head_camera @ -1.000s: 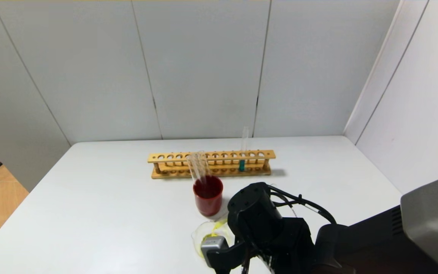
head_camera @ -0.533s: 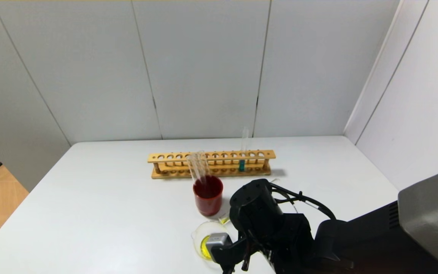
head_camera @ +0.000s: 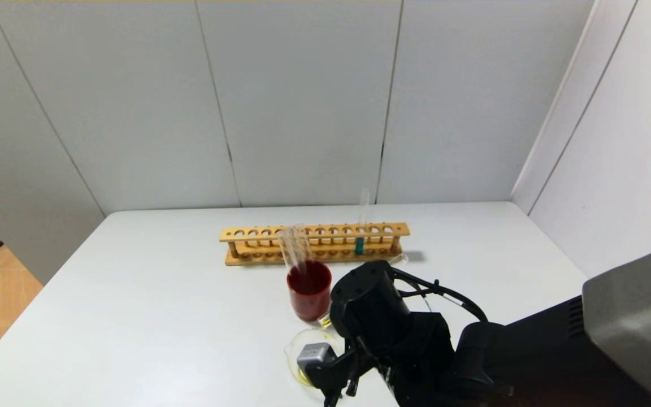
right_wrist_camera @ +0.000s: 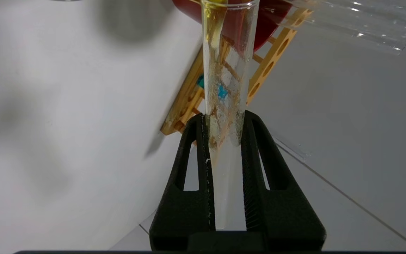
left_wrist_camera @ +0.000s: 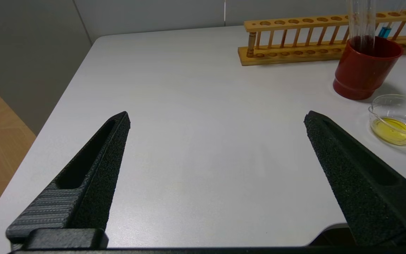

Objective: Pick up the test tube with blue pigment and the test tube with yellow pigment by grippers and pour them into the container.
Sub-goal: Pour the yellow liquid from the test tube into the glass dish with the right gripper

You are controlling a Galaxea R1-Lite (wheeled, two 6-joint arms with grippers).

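Right arm (head_camera: 416,345): bulky black cylindrical housing, looped black cables, small silver-white block (head_camera: 309,356), grey upper cover. Claw fingers (left_wrist_camera: 93,169): black, tapered, slotted, textured pads.

A lab setting is being suggested by a wooden tube rack (head_camera: 314,243) mid-frame on a white bench (head_camera: 150,316), enclosed by plain grey panels (head_camera: 303,102).

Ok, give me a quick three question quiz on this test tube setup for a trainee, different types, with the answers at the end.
1. True or false: the right gripper is shut on a glass tube.
2. What colour is the liquid in the glass dish?
3. The tube with blue liquid is: A) in the wooden rack, B) in the red cup, C) lying flat on the table.

Key: 1 true; 2 yellow; 3 A.
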